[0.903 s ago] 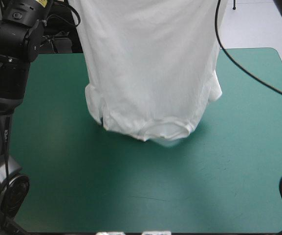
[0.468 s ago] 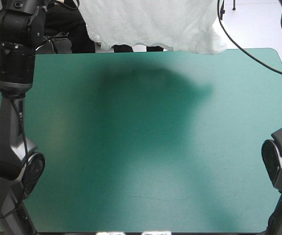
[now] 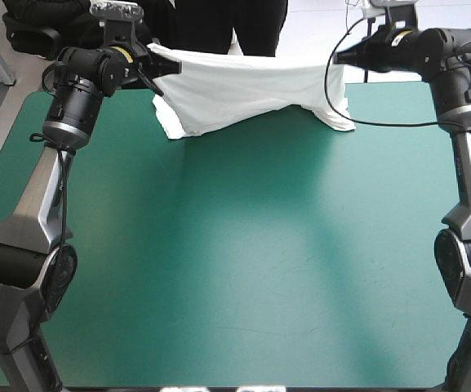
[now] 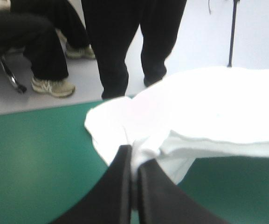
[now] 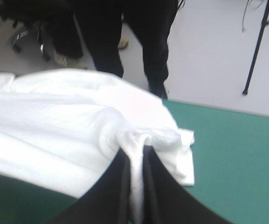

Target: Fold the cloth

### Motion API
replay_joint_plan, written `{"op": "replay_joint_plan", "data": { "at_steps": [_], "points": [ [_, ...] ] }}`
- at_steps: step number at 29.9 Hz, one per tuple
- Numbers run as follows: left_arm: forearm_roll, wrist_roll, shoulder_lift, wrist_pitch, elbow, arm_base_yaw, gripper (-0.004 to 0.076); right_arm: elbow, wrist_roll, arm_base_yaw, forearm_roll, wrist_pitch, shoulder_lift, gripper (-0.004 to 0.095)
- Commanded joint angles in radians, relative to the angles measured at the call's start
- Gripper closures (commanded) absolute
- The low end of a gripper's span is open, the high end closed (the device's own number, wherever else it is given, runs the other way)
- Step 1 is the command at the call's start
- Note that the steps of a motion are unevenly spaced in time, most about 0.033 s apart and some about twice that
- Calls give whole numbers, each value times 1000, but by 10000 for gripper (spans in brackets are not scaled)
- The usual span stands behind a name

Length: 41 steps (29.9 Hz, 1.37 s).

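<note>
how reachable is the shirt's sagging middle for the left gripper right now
Probably not: the left gripper is shut on one end of the T-shirt, so it must let go first.

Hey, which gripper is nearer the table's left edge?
Left. The left gripper, shut on the T-shirt, sits near the table's far left corner; the right gripper holds its other end toward the right edge.

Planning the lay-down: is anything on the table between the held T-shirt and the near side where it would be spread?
Nothing visible. The left gripper and right gripper are each shut on the T-shirt at the far edge; the teal-green cover nearer the robot shows only shadow.
</note>
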Motion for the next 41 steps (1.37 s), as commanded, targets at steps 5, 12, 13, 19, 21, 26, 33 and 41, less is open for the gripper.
{"op": "replay_joint_plan", "data": {
  "at_steps": [5, 12, 13, 19, 21, 26, 33, 41],
  "points": [
    [-122, 84, -155, 129, 200, 4, 741, 222, -82, -12, 33, 133, -137, 925],
    [-179, 100, -258, 215, 483, 4, 741, 508, -117, -10, 31, 219, -250, 925],
    [-186, 100, -278, 215, 520, 4, 741, 569, -125, -10, 31, 237, -272, 925],
    [-222, 142, -398, 209, 782, 4, 741, 786, -131, -10, 46, 244, -396, 925],
    [-228, 142, -446, 198, 866, 4, 741, 854, -131, -10, 46, 242, -445, 925],
    [-279, 147, -556, 176, 1041, 0, 741, 993, -131, -1, 49, 237, -551, 925],
    [-310, 147, -685, 183, 1227, -31, 741, 1127, -122, 71, 49, 285, -637, 924],
    [-343, 145, -797, 203, 1366, -38, 741, 1274, -99, 88, 50, 296, -699, 925]
  ]
}}
